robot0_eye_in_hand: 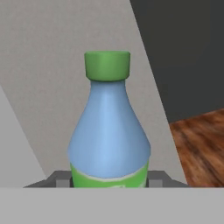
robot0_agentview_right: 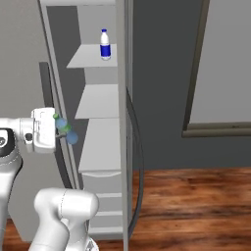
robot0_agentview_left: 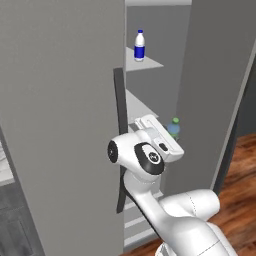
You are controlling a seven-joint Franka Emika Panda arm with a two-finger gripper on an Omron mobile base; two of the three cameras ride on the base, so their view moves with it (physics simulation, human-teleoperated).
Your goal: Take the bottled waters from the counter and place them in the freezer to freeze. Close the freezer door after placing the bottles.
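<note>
A clear bottled water (robot0_agentview_left: 140, 46) with a blue label and blue cap stands upright on an upper shelf (robot0_agentview_left: 150, 63) of the open freezer (robot0_agentview_right: 98, 105), where that bottle (robot0_agentview_right: 105, 45) also shows. My gripper (robot0_agentview_left: 171, 133) is shut on the teal-tinted, green-capped bottle (robot0_agentview_left: 173, 127), level with a middle shelf at the freezer's opening. From the right, the held bottle (robot0_agentview_right: 66, 131) sticks out of the gripper (robot0_agentview_right: 62, 133) at a tilt. In the hand view the bottle (robot0_eye_in_hand: 109, 131) stands between the fingertips (robot0_eye_in_hand: 61, 178). The freezer door (robot0_agentview_left: 215, 90) stands swung open on the right.
The other grey door (robot0_agentview_left: 60, 125), with a dark bar handle (robot0_agentview_left: 120, 140), stays closed to the left of the arm. White drawers (robot0_agentview_right: 100, 196) sit below the shelves. Wood floor (robot0_agentview_right: 196, 206) lies to the right. A sliver of pale counter (robot0_agentview_left: 4, 167) shows at the left edge.
</note>
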